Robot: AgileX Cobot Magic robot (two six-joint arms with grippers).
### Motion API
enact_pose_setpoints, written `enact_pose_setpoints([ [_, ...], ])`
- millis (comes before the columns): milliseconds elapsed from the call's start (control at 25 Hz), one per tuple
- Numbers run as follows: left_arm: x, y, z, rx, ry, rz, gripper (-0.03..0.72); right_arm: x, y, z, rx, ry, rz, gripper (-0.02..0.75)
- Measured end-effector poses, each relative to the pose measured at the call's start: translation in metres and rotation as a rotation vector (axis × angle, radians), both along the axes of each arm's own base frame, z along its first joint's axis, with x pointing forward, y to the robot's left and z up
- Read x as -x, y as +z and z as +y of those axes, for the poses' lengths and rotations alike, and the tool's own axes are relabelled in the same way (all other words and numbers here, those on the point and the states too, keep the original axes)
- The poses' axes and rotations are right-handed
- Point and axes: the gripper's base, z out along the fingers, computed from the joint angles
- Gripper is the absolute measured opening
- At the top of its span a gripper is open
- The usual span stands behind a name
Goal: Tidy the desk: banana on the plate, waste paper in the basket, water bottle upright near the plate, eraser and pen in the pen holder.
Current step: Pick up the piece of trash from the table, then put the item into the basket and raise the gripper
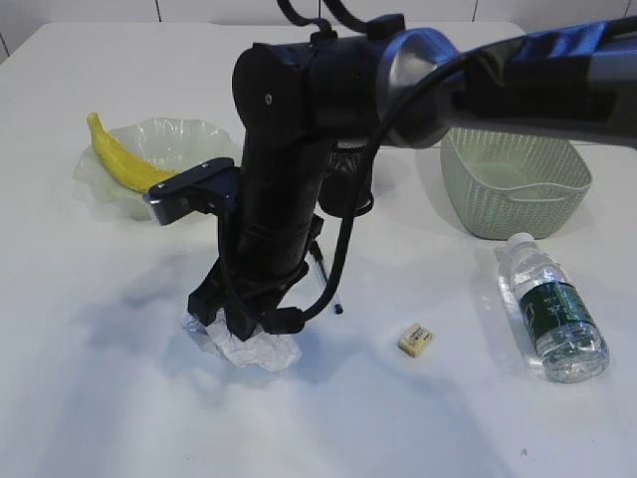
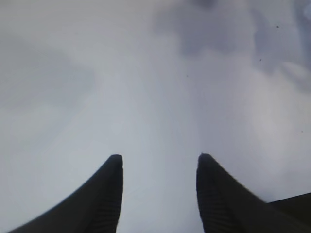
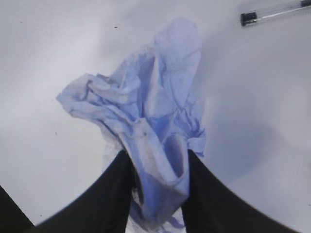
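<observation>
1. The exterior view looks down at a slant from the near side of the desk [image 1: 90,398] toward its far edge, taking in the plate [image 1: 189,139] at far left and the basket [image 1: 513,184] at far right.
2. The right arm crosses close before this camera and hides the middle of the scene.
3. The left wrist view looks past the left gripper [image 2: 160,167] at bare, blurred desk, very near.
4. The right wrist view looks steeply down, close over the right gripper [image 3: 158,167] and the waste paper [image 3: 146,111], with a pen [image 3: 277,10] at its top right.
5. The exterior and right wrist views share the waste paper and pen.
</observation>
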Motion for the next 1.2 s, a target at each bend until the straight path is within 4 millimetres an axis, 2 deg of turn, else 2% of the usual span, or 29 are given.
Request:
enact_pose_setpoints([
  [120, 0.000, 0.000, 0.000, 0.006, 0.001, 0.001, 0.338, -0.003, 0.017, -0.009, -0.007, -0.011, -0.030, 0.245],
  [240, 0.000, 0.000, -0.001, 0.006, 0.002, 0.001, 0.338, -0.012, 0.034, -0.027, -0.021, -0.050, -0.059, 0.245],
  [360, 0.000, 0.000, -0.001, 0.008, 0.002, 0.001, 0.338, -0.025, 0.049, -0.053, -0.030, -0.112, -0.076, 0.245],
  [640, 0.000, 0.000, -0.001, 0.008, 0.002, 0.003, 0.338, -0.057, 0.077, -0.127, -0.047, -0.294, -0.114, 0.245],
  [800, 0.002, -0.004, 0.000, 0.007, 0.002, 0.014, 0.338, -0.070, 0.086, -0.169, -0.051, -0.399, -0.133, 0.245],
  [1000, 0.002, -0.006, 0.000, 0.007, 0.002, 0.013, 0.338, -0.086, 0.088, -0.220, -0.055, -0.534, -0.161, 0.245],
  [1200, 0.002, -0.005, 0.000, 0.008, 0.003, 0.008, 0.338, -0.100, 0.091, -0.264, -0.079, -0.665, -0.235, 0.244],
])
